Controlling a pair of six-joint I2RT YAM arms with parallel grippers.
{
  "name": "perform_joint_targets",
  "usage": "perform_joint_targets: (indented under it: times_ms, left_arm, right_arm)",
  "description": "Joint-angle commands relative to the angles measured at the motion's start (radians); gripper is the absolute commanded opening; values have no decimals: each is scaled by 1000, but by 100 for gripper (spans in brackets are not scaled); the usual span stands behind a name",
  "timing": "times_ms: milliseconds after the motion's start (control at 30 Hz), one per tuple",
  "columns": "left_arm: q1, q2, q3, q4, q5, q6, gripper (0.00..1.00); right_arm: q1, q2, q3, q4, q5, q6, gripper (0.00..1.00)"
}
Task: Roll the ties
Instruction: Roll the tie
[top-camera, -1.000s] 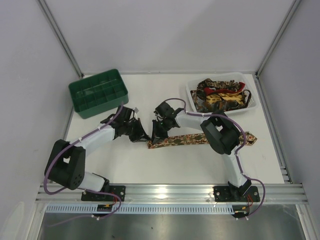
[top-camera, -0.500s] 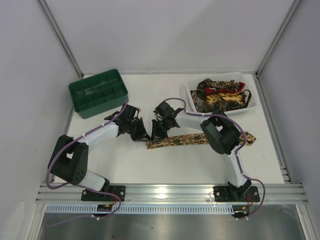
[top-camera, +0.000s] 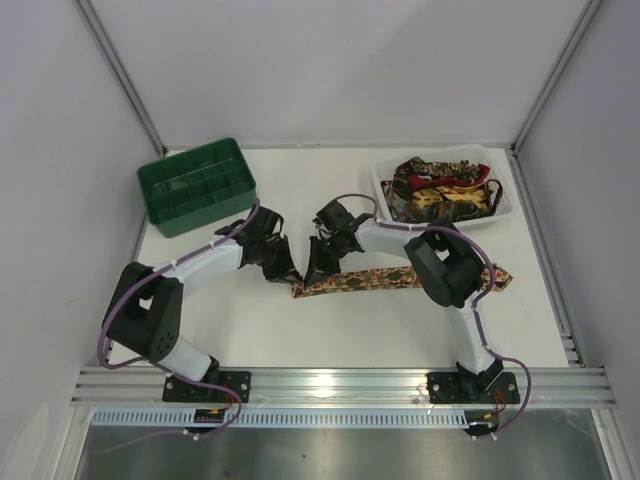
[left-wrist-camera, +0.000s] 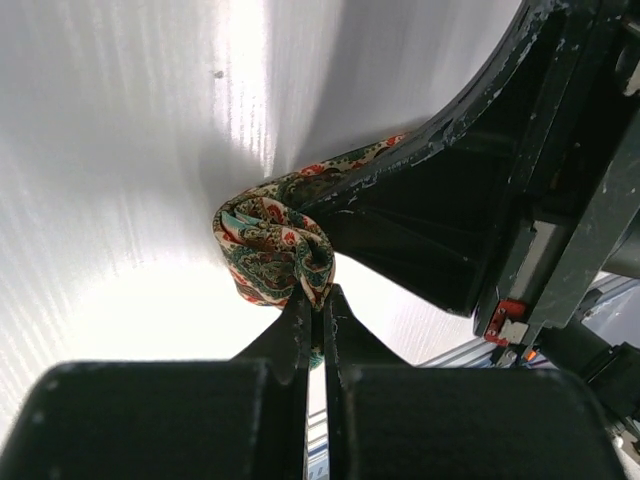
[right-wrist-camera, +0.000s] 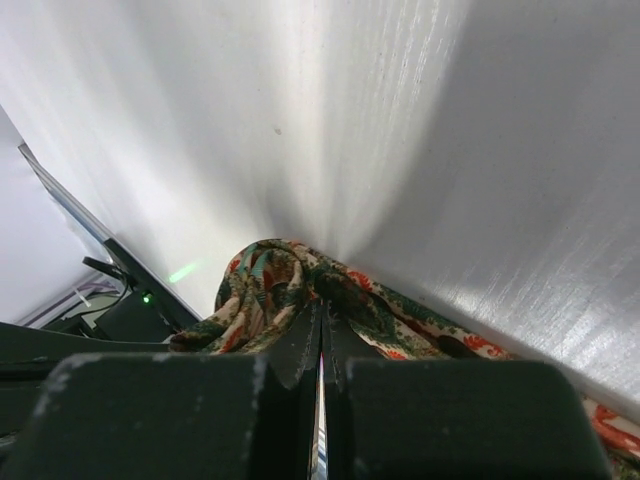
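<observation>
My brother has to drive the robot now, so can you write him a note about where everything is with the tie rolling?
Left gripper: shut on the curled end of the tie.
Right gripper: shut on that same curled end, close beside the left one.
The tie lies flat across the table. Only its left end is curled up.
The other ties are heaped in the white tray, far right. The green crate sits far left.
Done: just the first curl.
Left: roll this tie along its whole length, then do the ones in the tray.
</observation>
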Motion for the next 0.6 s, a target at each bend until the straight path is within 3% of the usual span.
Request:
perform_joint_targets:
  times_ms: [0, 567]
  left_arm:
    - [-28, 24, 57, -9, -15, 10, 1]
    - [-80, 110, 115, -15, -29, -4, 1]
  right_arm:
    - [-7, -86, -15, -5, 11, -5, 0]
    - [-71, -121, -170, 46, 29, 30, 0]
